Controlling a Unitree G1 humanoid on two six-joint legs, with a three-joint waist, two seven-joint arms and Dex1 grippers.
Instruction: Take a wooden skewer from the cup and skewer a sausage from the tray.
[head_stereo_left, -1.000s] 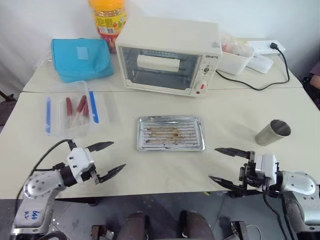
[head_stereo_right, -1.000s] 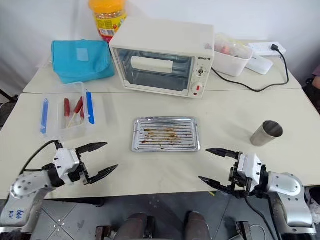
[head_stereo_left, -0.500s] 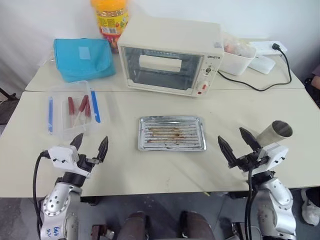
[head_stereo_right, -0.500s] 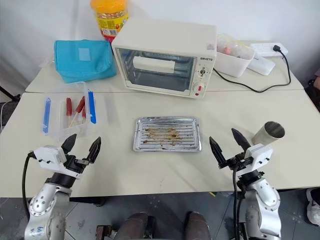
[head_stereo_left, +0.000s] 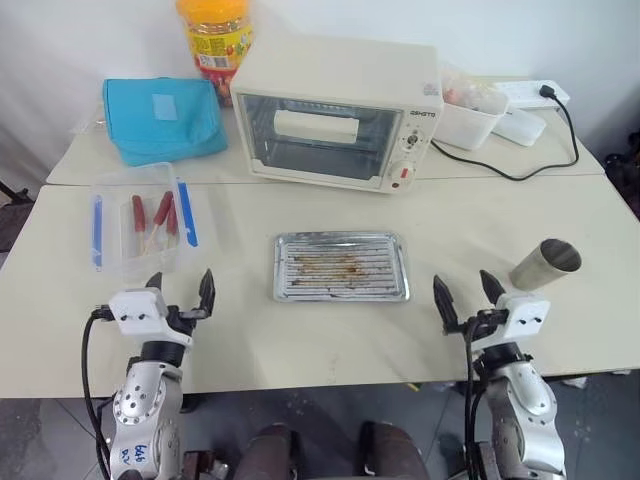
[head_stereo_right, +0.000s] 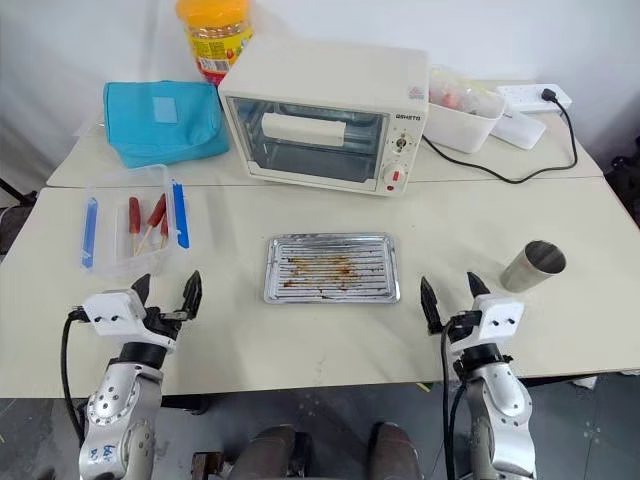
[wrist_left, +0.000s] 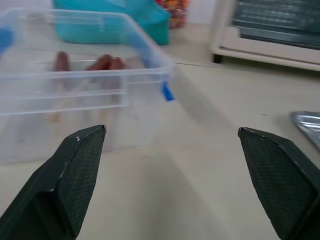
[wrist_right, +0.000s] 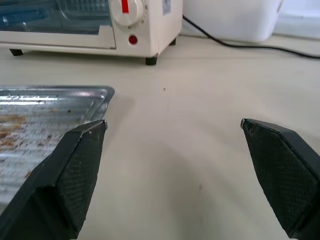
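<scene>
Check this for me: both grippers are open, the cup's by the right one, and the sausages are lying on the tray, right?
Not quite. The tray holds only grease stains; the sausages lie in the clear box by the left gripper, as the left eye view shows. Both grippers are open, and the cup is by the right gripper.

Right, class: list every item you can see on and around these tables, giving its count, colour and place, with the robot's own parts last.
Shiny rectangular metal tray: one, silver with brown stains, table centre; no sausage on it.
Small silver-grey metal cup: one, right of the tray, upright.
Clear plastic box with blue clips: one, left of the tray, holding red sausages on sticks.
Cream toaster oven: one, far table, behind the tray.
Turquoise fabric pouch: one, left of the oven.
Yellow-lidded jar: one, behind the pouch.
White plastic tub: one, right of the oven.
White power strip: one, far right, with a black cable.
Left gripper: black fingers, open, near the box.
Right gripper: black fingers, open, beside the cup.
</scene>
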